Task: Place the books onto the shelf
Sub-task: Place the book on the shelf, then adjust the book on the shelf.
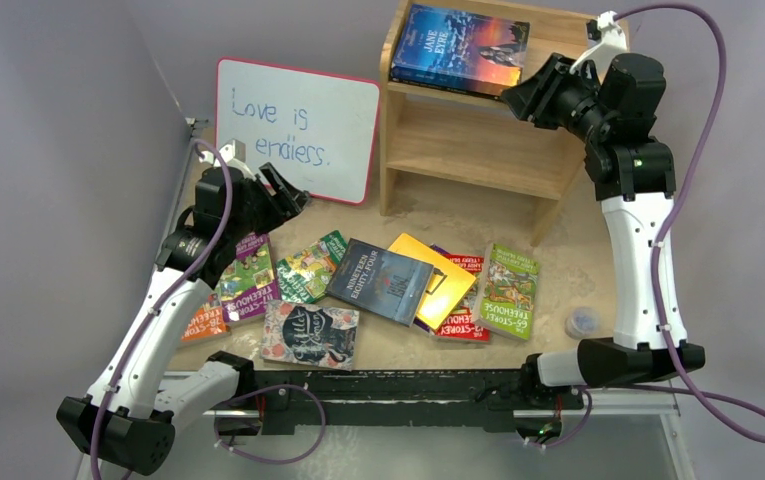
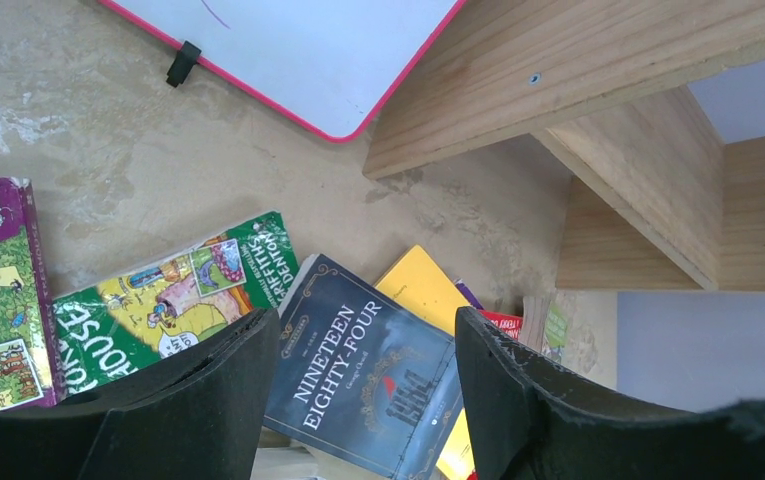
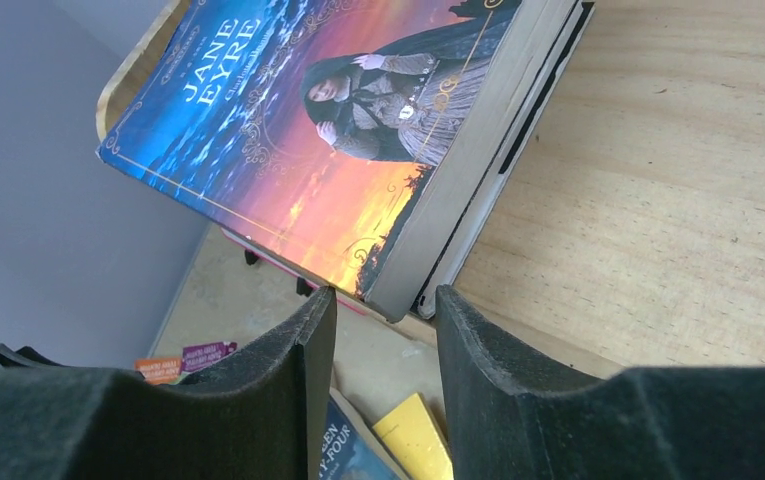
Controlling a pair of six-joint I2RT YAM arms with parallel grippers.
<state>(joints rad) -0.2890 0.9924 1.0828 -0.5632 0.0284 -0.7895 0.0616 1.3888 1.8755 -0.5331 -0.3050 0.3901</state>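
On the top tier of the light wooden two-tier shelf (image 1: 478,150), the blue-and-orange "Jane Eyre" paperback (image 3: 328,130) lay flat; right gripper (image 3: 386,330) stood unclenched just off its corner. Left gripper (image 2: 363,390), parted and empty, hovered over "Nineteen Eighty-Four" (image 2: 363,385); a square descent seemed advisable.

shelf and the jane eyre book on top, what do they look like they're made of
Shelf: looks like light unfinished or matte wood; grain lines run across its top board.
Jane Eyre book: seems a paperback with a printed, slightly glossy cover; the grey edge of its paper pages shows along the side.
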